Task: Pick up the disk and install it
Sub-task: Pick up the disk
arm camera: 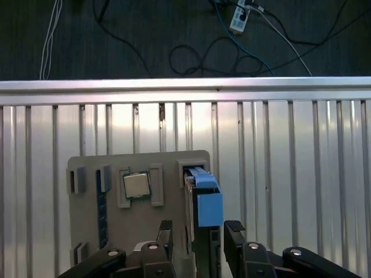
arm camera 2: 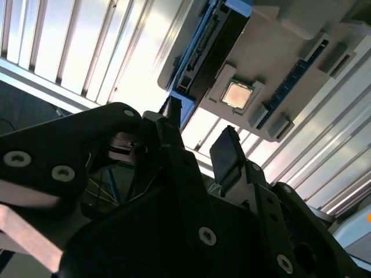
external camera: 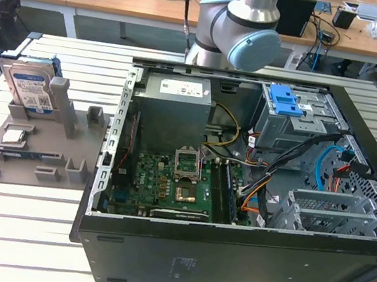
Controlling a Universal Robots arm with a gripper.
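The gripper [arm camera: 199, 234] is held apart, nothing clamped, near the disk [arm camera: 206, 200], which is stood upright in a grey holder [arm camera: 133, 231]; a processor chip [arm camera: 136, 185] is seated alongside.

We see the arm [external camera: 238, 21] cut off by the upper edge at the exterior view's upper centre. At upper left, a post of the grey holder [external camera: 62, 104] covers part of the disk [external camera: 29, 89]. In the first wrist view, the picture's edge cuts off the gripper [arm camera: 200, 237] and the disk's near end.
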